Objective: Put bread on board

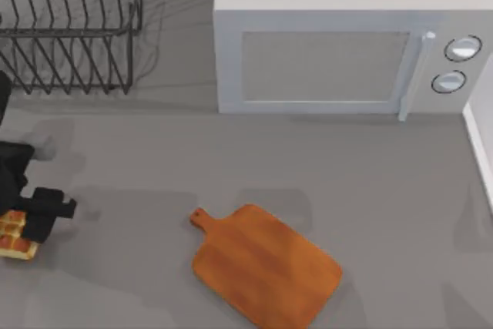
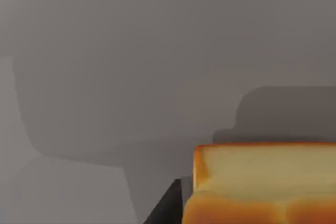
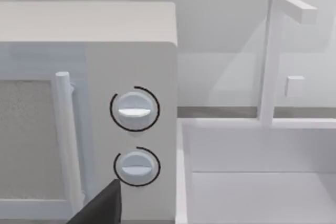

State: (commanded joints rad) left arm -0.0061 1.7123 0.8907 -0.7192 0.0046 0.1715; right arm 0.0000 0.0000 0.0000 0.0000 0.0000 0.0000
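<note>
The bread (image 1: 13, 236) lies at the table's far left edge, a small chunk with an orange-brown top and pale yellow sides. My left gripper (image 1: 35, 221) is down right at it, its black body covering the bread's right part. In the left wrist view the bread (image 2: 262, 182) sits very close, with a dark piece of the gripper beside it. The board (image 1: 266, 263) lies flat near the front middle, handle pointing back-left, well to the right of the bread and with nothing on it. My right gripper (image 3: 100, 208) is parked off to the right, facing the microwave's knobs.
A white microwave (image 1: 323, 59) stands at the back middle and right, door closed, its two knobs (image 3: 134, 109) on its right end. At the back left stands a black wire dish rack (image 1: 69, 28). A white sink wall (image 3: 181, 171) borders the right side.
</note>
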